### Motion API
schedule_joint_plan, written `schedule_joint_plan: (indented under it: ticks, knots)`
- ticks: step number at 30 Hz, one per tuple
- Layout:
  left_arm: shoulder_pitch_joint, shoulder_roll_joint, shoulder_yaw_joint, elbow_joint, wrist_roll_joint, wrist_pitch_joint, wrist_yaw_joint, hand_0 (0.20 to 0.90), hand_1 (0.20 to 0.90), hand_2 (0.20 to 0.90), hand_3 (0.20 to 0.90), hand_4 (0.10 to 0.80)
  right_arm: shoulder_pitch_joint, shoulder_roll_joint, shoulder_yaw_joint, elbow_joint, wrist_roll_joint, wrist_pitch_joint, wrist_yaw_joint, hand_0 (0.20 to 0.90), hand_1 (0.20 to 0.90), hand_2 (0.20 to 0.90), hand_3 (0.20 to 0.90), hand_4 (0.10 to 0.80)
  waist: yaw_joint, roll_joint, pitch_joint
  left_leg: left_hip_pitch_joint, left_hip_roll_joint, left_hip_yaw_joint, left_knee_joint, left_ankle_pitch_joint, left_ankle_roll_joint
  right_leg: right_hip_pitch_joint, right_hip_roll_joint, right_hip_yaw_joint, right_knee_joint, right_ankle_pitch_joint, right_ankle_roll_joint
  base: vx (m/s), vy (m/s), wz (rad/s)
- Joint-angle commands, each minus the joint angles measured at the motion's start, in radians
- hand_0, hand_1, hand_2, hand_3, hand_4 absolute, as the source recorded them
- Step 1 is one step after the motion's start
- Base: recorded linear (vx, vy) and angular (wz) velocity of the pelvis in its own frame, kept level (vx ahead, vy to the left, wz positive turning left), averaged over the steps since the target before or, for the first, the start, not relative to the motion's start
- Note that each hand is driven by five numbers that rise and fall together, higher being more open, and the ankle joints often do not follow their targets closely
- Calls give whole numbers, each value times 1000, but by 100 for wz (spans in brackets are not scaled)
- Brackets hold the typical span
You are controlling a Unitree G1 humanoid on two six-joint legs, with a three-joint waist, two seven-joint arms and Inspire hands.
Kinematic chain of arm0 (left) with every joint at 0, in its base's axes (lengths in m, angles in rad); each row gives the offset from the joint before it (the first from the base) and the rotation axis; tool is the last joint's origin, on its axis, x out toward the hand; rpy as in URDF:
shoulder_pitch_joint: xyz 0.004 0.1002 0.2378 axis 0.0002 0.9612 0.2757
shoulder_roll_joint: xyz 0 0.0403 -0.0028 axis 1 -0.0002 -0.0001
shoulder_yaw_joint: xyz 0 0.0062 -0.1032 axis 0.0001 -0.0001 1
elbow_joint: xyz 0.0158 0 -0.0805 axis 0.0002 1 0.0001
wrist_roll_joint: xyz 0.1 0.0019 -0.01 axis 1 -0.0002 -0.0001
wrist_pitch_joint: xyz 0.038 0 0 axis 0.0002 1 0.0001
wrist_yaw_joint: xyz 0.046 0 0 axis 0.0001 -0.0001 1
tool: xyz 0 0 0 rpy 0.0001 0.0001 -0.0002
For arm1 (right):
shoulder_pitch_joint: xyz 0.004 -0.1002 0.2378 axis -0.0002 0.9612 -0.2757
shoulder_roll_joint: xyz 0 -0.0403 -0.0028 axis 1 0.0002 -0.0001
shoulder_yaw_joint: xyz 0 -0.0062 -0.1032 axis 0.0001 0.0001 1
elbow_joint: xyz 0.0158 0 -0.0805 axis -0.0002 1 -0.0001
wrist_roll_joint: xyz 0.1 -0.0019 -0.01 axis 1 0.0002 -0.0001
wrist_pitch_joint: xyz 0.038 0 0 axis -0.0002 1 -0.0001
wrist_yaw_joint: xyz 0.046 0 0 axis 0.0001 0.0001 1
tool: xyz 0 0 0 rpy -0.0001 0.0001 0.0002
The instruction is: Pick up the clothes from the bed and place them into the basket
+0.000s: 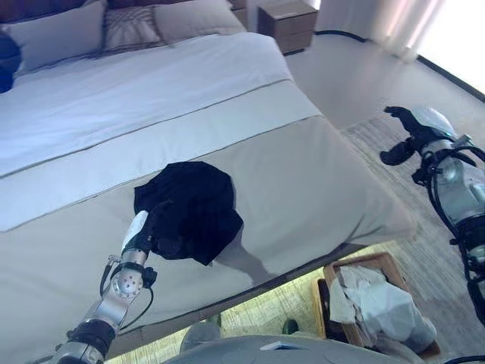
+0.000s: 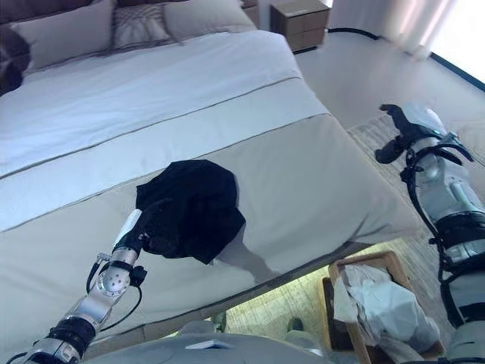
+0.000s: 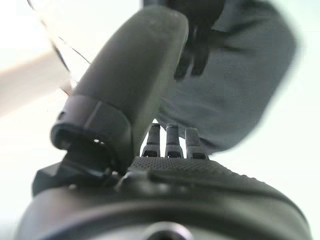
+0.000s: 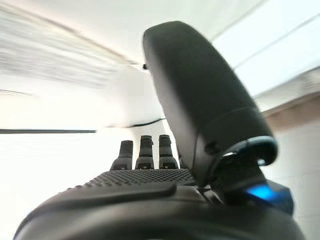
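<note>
the left hand (image 1: 155,231), lower left of the frame, is dark with a white cover on its back, on a silver-grey arm whose round wrist disc shows a ring of small screws, then a black ribbed collar lower down. the right hand (image 1: 413,135), at the right edge, is dark with a pale cover, on a silver-grey arm with black bands. up close, both palms show a fine dotted texture.

A black garment (image 1: 193,208) was seen crumpled on the bed (image 1: 318,174); the wooden basket (image 1: 379,265) on the floor held white clothes (image 1: 375,303).
</note>
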Motion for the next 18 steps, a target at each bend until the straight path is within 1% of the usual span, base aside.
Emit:
schedule_joint_plan:
  ticks: [1,3,4,7,9,10,11,13,14,16,17,18]
  knots:
    - [-16,69,64,-70,18,-54,28,900,900,900,900,800,-187,-17,75,-40,-39,-12,-40,900,900,900,900,800,50,-46,-40,2,-36,-39,141,-149,-4,-54,-9,-20,172,-97,-63,141,29,45]
    - [23,73,79,-105,21,-68,9,900,900,900,900,800,-207,-3,97,-31,-41,3,-34,900,900,900,900,800,90,-41,-28,-16,-45,-79,154,-143,-8,-51,-12,-51,185,-109,-74,104,42,43]
    - [28,74,81,-110,19,-67,8,900,900,900,900,800,-211,-3,101,-29,-37,-1,-31,900,900,900,900,800,93,-40,-27,-20,-46,-83,155,-142,-8,-52,-13,-56,187,-110,-75,41,46,42]
    - [42,79,82,-145,1,-70,-13,900,900,900,900,800,-235,8,117,-22,-57,16,-33,900,900,900,900,800,136,-26,-2,-68,-58,-126,169,-126,-11,-77,-22,-95,215,-123,-85,-37,53,52]
    - [42,84,79,-158,-12,-84,-18,900,900,900,900,800,-264,4,138,-5,-66,28,-38,900,900,900,900,800,164,-15,28,-100,-64,-154,173,-115,-13,-102,-28,-121,231,-127,-91,-108,32,45]
    - [42,84,79,-161,-17,-88,-20,900,900,900,900,800,-275,2,145,0,-65,33,-40,900,900,900,900,800,168,-12,37,-110,-66,-162,176,-112,-13,-111,-31,-130,238,-130,-92,-153,34,41]
    - [46,90,78,-169,-24,-96,-24,900,900,900,900,800,-306,-5,161,11,-60,38,-40,900,900,900,900,800,188,-2,68,-134,-72,-182,181,-105,-14,-133,-36,-152,257,-136,-98,-121,35,50]
    - [53,93,77,-173,-29,-107,-26,900,900,900,900,800,-338,-12,177,14,-45,52,-43,900,900,900,900,800,207,9,106,-163,-82,-196,218,-117,-15,-163,-44,-174,311,-164,-112,-84,44,40]
    - [56,98,78,-178,-33,-111,-27,900,900,900,900,800,-357,-12,183,13,-47,55,-48,900,900,900,900,800,218,16,130,-190,-91,-199,253,-127,-12,-190,-48,-181,354,-184,-122,-112,56,30]
    - [59,109,80,-186,-37,-133,-18,900,900,900,900,800,-388,0,195,6,-51,75,-67,900,900,900,900,800,234,28,181,-244,-102,-201,319,-140,-2,-248,-70,-193,446,-205,-133,-168,37,22]
    - [55,111,75,-187,-43,-142,-4,900,900,900,900,800,-409,11,209,2,-67,86,-72,900,900,900,900,800,243,36,213,-292,-109,-200,375,-149,4,-290,-87,-197,516,-221,-140,-89,-18,18]
    - [56,113,73,-196,-49,-144,14,900,900,900,900,800,-425,22,220,-3,-77,94,-68,900,900,900,900,800,249,34,241,-312,-115,-195,431,-195,9,-313,-96,-183,581,-267,-140,-75,3,21]
